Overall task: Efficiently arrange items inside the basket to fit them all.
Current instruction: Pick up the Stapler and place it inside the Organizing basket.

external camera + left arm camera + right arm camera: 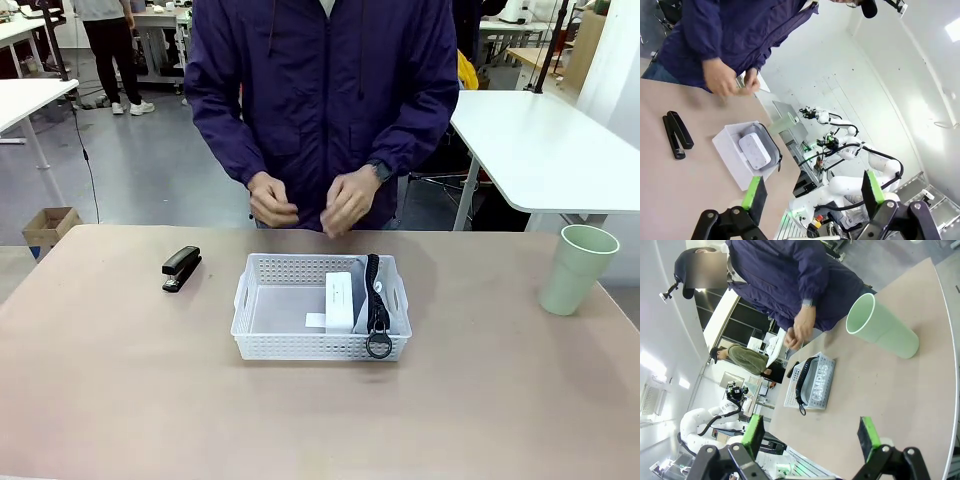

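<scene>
The white basket [320, 347] is sitting mid-surface [320, 430]. The grey pouch [820, 385] is lying in its right half, with the black strap [375, 290] running to the near rim and the ring [379, 346] hanging over it. A small white box [339, 300] is resting just left of the strap. The stapler [181, 268] is lying left of the basket, apart from it. The green cup [578, 268] is standing upright far to the right. A person's hands [348, 200] are hovering beyond the basket. The left claw [813, 192] and right claw [811, 435] are both standing wide apart, gripping nothing.
</scene>
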### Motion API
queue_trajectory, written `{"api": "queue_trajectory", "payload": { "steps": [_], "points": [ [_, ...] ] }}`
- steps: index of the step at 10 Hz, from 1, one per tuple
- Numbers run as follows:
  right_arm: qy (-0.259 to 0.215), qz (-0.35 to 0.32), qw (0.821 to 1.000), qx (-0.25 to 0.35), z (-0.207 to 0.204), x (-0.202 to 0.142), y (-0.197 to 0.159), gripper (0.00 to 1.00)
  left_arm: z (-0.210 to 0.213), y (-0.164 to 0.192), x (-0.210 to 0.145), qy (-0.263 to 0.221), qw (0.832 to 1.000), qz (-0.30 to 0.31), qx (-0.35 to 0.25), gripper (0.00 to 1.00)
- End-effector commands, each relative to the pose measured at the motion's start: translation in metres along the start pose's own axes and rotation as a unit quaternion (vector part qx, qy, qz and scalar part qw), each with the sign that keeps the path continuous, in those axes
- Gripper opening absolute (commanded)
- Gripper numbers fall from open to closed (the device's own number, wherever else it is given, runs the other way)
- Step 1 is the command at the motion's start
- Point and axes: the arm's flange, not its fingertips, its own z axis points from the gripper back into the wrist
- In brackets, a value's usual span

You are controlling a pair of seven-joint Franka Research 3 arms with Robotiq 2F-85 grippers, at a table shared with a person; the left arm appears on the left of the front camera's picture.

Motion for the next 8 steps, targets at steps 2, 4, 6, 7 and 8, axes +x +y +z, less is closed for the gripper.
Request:
{"api": "queue_trajectory", "payload": {
  "steps": [2,4,6,7,8],
  "points": [
    [-0.009,0.013,1.0,0.008,-0.001,0.001,0.001,1.0,0.0,-0.004,-0.004,0.001,1.0,-0.003,-0.005,1.0],
    [-0.009,0.013,1.0,0.008,-0.001,0.001,0.001,1.0,0.0,-0.004,-0.004,0.001,1.0,-0.003,-0.005,1.0],
    [-0.009,0.013,1.0,0.008,-0.001,0.001,0.001,1.0,-0.009,0.0,0.006,0.012,0.999,0.023,0.046,1.0],
    [-0.009,0.013,1.0,0.008,-0.001,0.001,0.001,1.0,-0.023,-0.003,0.017,0.022,0.997,0.033,0.067,1.0],
    [-0.009,0.013,1.0,0.008,-0.001,0.001,0.001,1.0,-0.046,-0.011,0.03,0.062,0.994,0.032,0.086,1.0]
  ]
}}
